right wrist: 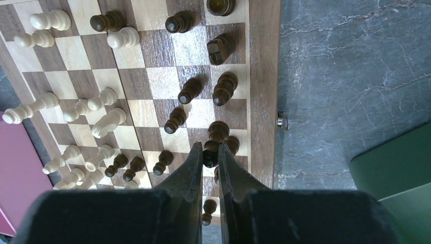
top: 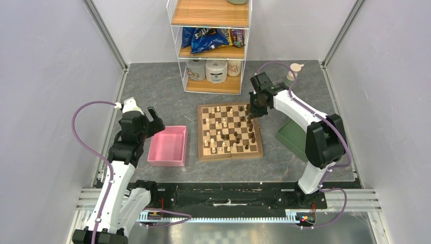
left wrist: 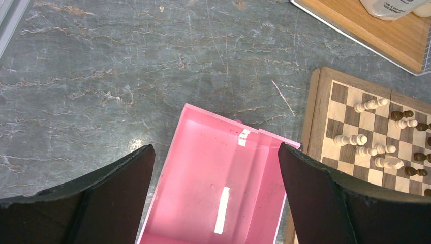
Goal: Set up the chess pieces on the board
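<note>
One dark turned piece (right wrist: 211,156) sits clamped in right pincer (right wrist: 210,148); left pincer (left wrist: 214,149) gapes.

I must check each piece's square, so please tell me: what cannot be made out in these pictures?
Right wrist view: the right gripper is shut on a dark piece; the fingers hide part of the piece's top.
Top view: pieces on the board are too small to name.
Left wrist view: the left gripper and the bottom edge cut off the pink tray.
</note>
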`<state>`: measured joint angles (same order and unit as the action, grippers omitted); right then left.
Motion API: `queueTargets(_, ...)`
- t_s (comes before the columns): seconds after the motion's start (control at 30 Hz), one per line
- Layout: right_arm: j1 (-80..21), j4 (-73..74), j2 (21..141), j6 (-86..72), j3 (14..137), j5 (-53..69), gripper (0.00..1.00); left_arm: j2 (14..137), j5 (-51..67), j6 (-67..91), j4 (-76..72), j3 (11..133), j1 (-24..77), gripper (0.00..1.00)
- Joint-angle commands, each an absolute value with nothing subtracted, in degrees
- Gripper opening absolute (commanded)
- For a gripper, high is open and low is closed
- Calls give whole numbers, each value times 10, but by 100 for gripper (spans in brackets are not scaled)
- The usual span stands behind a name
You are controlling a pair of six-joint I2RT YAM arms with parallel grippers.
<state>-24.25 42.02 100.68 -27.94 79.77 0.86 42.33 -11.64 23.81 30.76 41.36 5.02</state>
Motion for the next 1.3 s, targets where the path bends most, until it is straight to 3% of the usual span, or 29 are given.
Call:
queueTargets(0.0, -241, 401, 1018, -284, 795, 9, 10, 420, -117, 253, 294, 424, 51, 99)
queueTargets(0.7, -241, 383, 1051, -287, 782, -18, 13, 417, -120, 253, 294, 423, 51, 99)
queueTargets(1.1, -242, 392, 1023, -281, 782, -20, 37, 421, -116, 253, 294, 424, 51, 99)
queueTargets(1.27, -242, 422, 991, -266, 790, -39, 42, 419, -117, 253, 294, 424, 51, 99)
